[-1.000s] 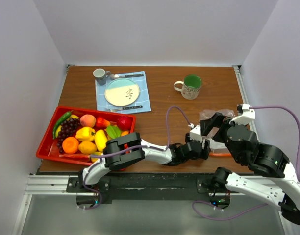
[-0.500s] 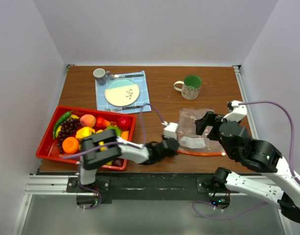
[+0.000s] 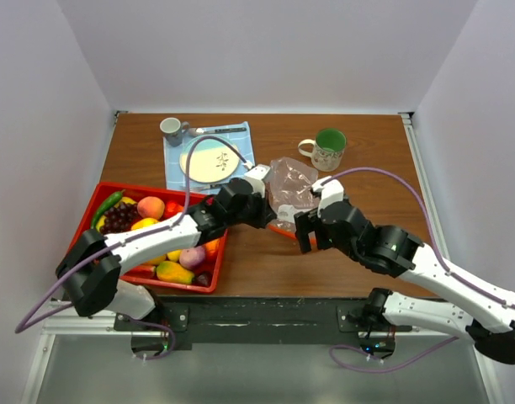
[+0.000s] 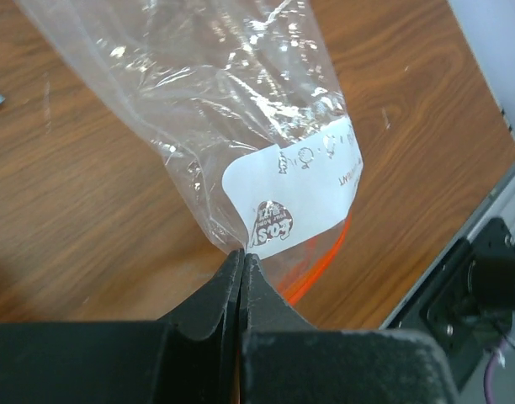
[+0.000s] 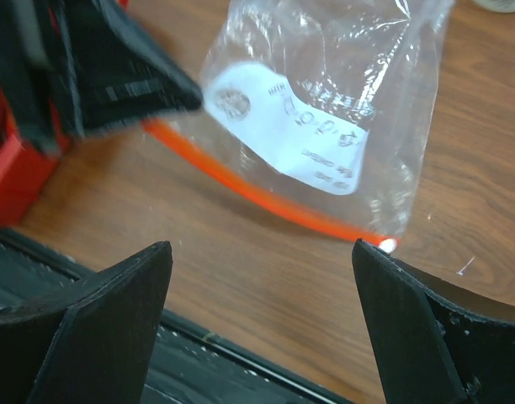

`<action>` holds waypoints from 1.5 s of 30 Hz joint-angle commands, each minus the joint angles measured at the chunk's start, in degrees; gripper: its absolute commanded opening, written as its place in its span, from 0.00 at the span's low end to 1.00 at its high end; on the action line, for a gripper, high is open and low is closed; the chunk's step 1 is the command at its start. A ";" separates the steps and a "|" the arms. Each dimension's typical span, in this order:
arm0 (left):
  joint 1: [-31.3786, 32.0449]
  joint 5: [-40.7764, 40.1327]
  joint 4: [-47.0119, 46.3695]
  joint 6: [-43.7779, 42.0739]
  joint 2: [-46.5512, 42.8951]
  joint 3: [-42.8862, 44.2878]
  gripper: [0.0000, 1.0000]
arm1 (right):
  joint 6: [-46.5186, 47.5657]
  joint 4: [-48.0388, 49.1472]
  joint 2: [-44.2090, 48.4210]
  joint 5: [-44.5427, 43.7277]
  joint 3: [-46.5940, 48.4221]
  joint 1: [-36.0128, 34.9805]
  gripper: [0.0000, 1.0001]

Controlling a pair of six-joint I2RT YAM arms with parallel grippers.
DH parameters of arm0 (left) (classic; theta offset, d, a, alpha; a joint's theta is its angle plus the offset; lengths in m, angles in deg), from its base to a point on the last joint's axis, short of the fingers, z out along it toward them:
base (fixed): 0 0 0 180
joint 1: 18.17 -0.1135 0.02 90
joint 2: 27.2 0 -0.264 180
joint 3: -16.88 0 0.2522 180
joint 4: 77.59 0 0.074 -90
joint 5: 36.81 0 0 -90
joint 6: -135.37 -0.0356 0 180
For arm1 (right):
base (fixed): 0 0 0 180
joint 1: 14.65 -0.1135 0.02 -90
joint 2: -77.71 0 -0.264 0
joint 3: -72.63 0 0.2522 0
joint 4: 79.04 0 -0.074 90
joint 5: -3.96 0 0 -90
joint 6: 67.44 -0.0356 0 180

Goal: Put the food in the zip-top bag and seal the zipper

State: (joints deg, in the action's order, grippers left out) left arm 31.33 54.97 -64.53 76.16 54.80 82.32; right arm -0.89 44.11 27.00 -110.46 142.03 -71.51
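Observation:
The zip-top bag (image 3: 293, 183) is clear and crinkly with a white label, and it is held up over mid-table. My left gripper (image 3: 268, 217) is shut on the bag's (image 4: 241, 109) edge beside the label, just above the orange zipper (image 4: 323, 263). My right gripper (image 5: 262, 248) stands open just short of the zipper (image 5: 266, 202), with nothing between its fingers. In the top view it (image 3: 306, 232) is right of the left gripper. The food (image 3: 148, 229) lies in the red tray (image 3: 161, 190) at the left: a peach, grapes, a chilli, yellow and orange pieces.
A green mug (image 3: 329, 148) stands behind the bag. A plate (image 3: 209, 160) on a blue cloth, with cutlery and a small cup (image 3: 170, 128), is at the back left. The table's near edge and metal rail (image 5: 241, 366) run just below the right gripper.
The left gripper shut on the bag and lifted it from the right front toward the middle of the table. The right arm swung left after it, jaws still open.

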 commanded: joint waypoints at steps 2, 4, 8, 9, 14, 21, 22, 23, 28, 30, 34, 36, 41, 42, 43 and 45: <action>-6.34 14.46 11.60 -3.89 -5.62 2.89 0.00 | 6.12 4.51 0.97 1.84 -1.93 -3.68 0.92; -7.22 15.87 14.41 -4.33 -6.06 4.65 0.00 | 6.65 4.77 1.76 -0.26 -3.16 -6.05 0.92; -8.62 18.51 16.44 -3.98 -6.59 5.97 0.00 | 6.04 5.12 -0.07 -3.51 -3.43 -10.02 0.92; -8.97 19.13 16.53 -3.80 -6.85 6.06 0.00 | 5.78 4.86 -1.39 -4.31 -3.17 -10.81 0.91; -9.59 20.72 18.02 -3.72 -7.99 7.20 0.00 | 3.23 2.49 -9.20 -18.09 -2.99 -18.19 0.93; -9.68 20.98 19.34 -3.63 -9.92 6.68 0.00 | 4.19 6.52 -13.61 -21.53 -3.87 -18.37 0.94; -9.68 20.98 19.60 -3.63 -10.10 6.59 0.00 | 4.11 6.62 -14.40 -22.15 -3.87 -18.37 0.94; -9.68 20.98 19.87 -3.63 -10.54 6.59 0.00 | 3.84 6.62 -15.28 -22.68 -3.87 -18.37 0.94; -9.68 20.98 20.13 -3.63 -11.24 6.41 0.00 | 4.46 10.82 -16.52 -20.41 -5.27 -18.37 0.94; -9.68 20.98 20.22 -3.63 -11.60 6.41 0.00 | 4.20 11.80 -16.17 -19.96 -5.89 -18.37 0.94; -9.68 21.07 20.40 -3.63 -12.56 6.15 0.00 | 3.75 12.68 -16.69 -21.18 -6.59 -18.29 0.95; -9.68 21.16 20.40 -3.63 -13.09 5.89 0.00 | 4.19 14.95 -16.69 -21.19 -7.38 -18.37 0.95; -9.68 21.51 20.57 -3.45 -14.40 5.19 0.00 | 3.06 16.46 -18.36 -24.68 -7.82 -18.29 0.92; -9.68 21.68 20.66 -3.45 -14.58 5.10 0.00 | 2.35 16.37 -18.45 -25.31 -7.82 -18.29 0.91; -9.68 21.86 20.66 -3.45 -14.85 5.01 0.00 | 2.17 16.63 -18.28 -26.02 -7.91 -18.20 0.89; -9.68 22.04 20.92 -3.54 -15.11 4.92 0.00 | 1.04 17.08 -17.93 -28.91 -8.18 -18.20 0.84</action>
State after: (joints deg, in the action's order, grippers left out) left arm 22.02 75.12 -43.27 73.23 41.71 87.04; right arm 3.05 58.03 8.68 -132.05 134.59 -89.65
